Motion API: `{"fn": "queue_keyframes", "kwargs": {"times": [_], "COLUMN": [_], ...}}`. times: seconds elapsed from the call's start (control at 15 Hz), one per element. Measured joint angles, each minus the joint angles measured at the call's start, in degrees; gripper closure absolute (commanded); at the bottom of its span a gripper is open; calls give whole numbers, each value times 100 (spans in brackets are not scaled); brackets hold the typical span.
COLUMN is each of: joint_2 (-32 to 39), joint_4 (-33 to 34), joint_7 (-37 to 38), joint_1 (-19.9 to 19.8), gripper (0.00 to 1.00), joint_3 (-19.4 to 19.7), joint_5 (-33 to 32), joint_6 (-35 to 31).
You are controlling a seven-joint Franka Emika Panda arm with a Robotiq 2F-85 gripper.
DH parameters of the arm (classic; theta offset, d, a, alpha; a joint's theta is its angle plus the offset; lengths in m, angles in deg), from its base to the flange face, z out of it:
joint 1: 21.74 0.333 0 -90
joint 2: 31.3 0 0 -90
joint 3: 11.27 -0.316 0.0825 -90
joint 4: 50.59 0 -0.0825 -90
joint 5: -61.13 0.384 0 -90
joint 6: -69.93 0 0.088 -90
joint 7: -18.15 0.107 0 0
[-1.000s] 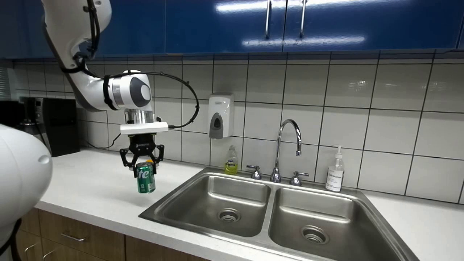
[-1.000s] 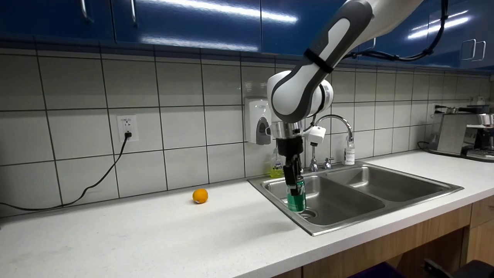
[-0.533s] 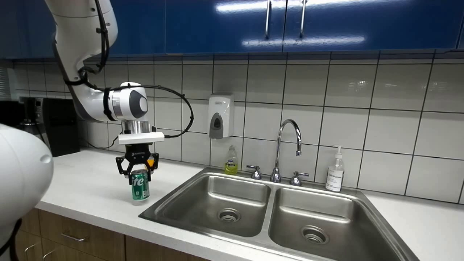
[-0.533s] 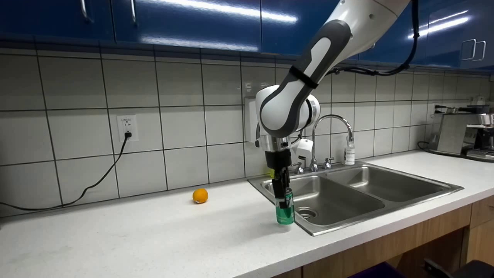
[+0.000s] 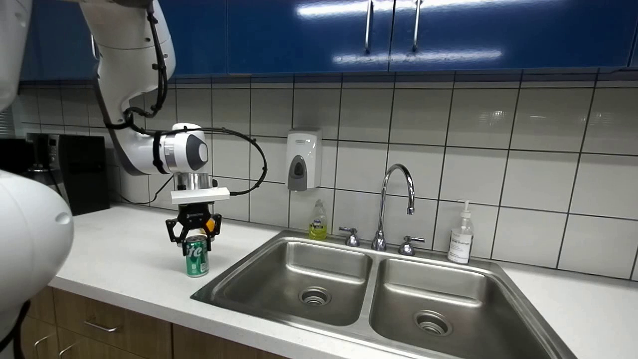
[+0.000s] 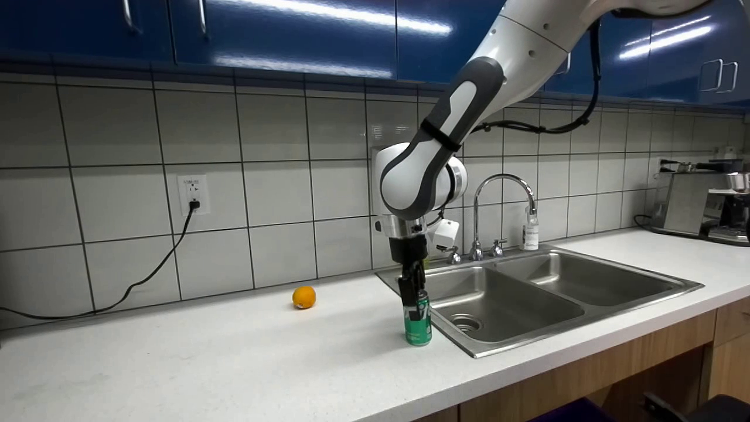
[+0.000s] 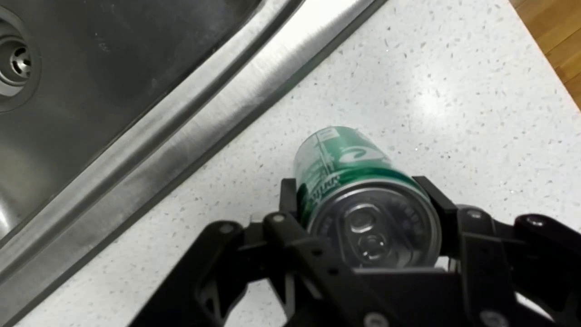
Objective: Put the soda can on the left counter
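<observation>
The green soda can [image 5: 198, 265] stands upright beside the sink's edge on the left counter [image 5: 119, 259]. In an exterior view the can [image 6: 418, 334] shows near the sink's corner on the broad white counter [image 6: 222, 357]. Its base looks to be on the surface, or very close to it. My gripper [image 5: 197, 246] points down, with a finger on each side of the can's upper part. In the wrist view my gripper [image 7: 359, 195] has both fingers against the can [image 7: 352, 156], whose silvery top faces the camera. The counter [image 7: 454, 118] lies around it.
The steel double sink [image 5: 344, 326] lies right beside the can. An orange [image 6: 304, 297] sits on the counter near the wall. A yellow soap bottle [image 5: 318, 222] and a pump bottle [image 5: 461, 234] stand behind the sink. A black appliance [image 5: 82, 169] stands at the back.
The gripper and the can have come down and away from the sink's edge. The gap under the can, seen half a second ago, no longer shows.
</observation>
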Motion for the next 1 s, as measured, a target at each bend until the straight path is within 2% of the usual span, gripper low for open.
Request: {"fn": "queue_keyframes", "kwargs": {"times": [0.13,0.6,1.0], "joint_2": [44,-22,-677], "joint_4": [53,82,-165], "joint_7": [0,0,0], "joint_1": [-7,-121,-262], "gripper": [0,0,0], "joint_3": [0,19,38], "joint_5": [0,0,2], "joint_6": [0,9,147]}}
